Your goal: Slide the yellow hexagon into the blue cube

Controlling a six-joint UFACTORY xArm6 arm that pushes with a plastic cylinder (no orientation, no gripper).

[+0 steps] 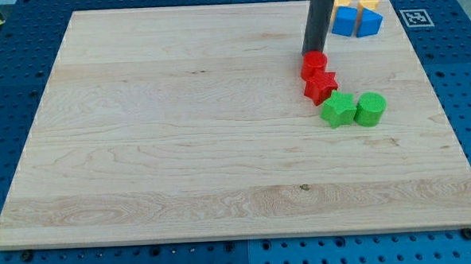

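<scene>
Here, no jaws at all: just my tip, touching the top edge of the red cylinder. Up and to the view's right from the tip, near it: blue cube, with the yellow hexagon touching its top side, half hidden behind the rod. No long axis discernible on the hexagon; facing impossible to tell.

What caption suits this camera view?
My tip touches the red cylinder; yellow hexagon already beside blue cube.

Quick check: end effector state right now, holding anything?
End effector: a bare rod, nothing to open or close, holding nothing. My tip sits at the top edge of the red cylinder, apparently touching; the blue cube lies up-right.
</scene>
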